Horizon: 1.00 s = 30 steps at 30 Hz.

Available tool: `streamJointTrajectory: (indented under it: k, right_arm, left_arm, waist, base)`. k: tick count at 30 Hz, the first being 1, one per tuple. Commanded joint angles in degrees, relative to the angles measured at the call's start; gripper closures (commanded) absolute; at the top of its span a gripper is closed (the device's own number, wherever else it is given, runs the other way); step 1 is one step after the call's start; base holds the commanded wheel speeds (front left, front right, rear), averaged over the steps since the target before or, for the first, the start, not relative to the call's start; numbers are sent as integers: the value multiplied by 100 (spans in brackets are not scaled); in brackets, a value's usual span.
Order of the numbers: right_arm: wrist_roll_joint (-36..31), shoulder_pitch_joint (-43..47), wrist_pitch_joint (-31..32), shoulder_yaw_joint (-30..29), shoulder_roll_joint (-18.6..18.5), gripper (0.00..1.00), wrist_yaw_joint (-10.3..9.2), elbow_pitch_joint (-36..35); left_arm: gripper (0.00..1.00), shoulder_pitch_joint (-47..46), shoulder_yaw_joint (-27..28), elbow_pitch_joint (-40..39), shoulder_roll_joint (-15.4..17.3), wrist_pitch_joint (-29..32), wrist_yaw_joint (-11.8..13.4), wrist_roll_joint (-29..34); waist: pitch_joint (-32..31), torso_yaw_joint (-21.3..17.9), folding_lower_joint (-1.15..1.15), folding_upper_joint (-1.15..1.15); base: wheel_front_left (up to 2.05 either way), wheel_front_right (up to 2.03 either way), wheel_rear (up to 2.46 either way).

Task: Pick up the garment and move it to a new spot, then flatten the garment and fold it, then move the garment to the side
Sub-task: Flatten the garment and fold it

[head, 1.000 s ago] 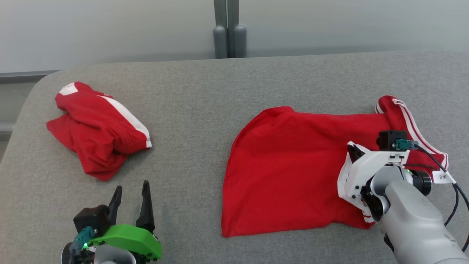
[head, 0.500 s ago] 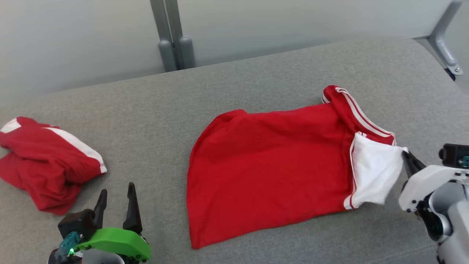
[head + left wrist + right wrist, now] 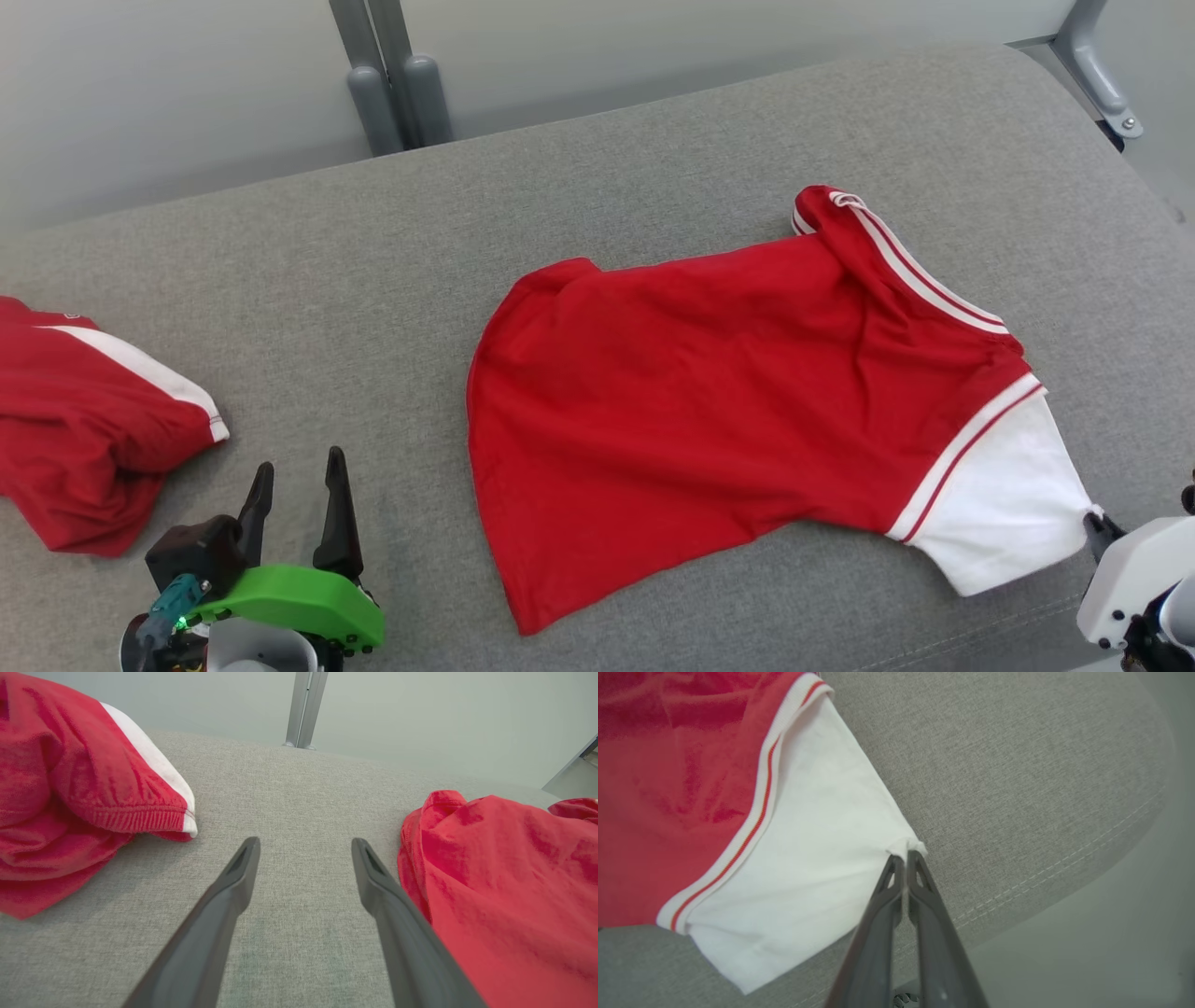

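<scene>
No lettering, brand mark, number or sign could be read on the red fabric shirt with a white sleeve (image 3: 700, 392), the crumpled red-and-white fabric garment (image 3: 84, 411) or the grey fabric-covered worktop (image 3: 373, 280).

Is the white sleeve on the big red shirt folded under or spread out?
Spread out. The white sleeve lies flat on the grey cushion, extending from the red shirt, its tip pinched in the shut right gripper.
</scene>
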Motion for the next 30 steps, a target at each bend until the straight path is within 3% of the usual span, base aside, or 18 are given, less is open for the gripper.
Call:
streamJointTrajectory:
  k: [1, 5, 10, 21, 30]
  right_arm:
    - [-64, 131, 124, -65, 12, 0, 1, -97]
    - [-304, 241, 267, -351, 61, 0, 1, -404]
    - [-516, 69, -66, -628, 28, 0, 2, -837]
    - [-612, -435, -1304, -91, 326, 0, 2, -894]
    - [-549, -755, -2318, 178, 471, 0, 2, -717]
  left_arm:
    - [0, -75, -3, 22, 50, 7, -20, 17]
    - [0, -94, -31, 52, 40, 21, -22, 9]
    - [0, -29, -56, 91, 57, 23, -41, -14]
    - [0, -192, -292, 51, 20, 151, -85, 109]
    - [0, -840, -701, -3, 72, 557, -361, 340]
  waist:
    - [8, 65, 0, 0]
    - [-52, 182, 0, 0]
    - [-170, 359, 0, 0]
    - [-252, 817, 0, 0]
    - [-131, 727, 0, 0]
  base:
    - [0, 0, 0]
    - [0, 0, 0]
    - [0, 0, 0]
    - [0, 0, 0]
    - [0, 0, 0]
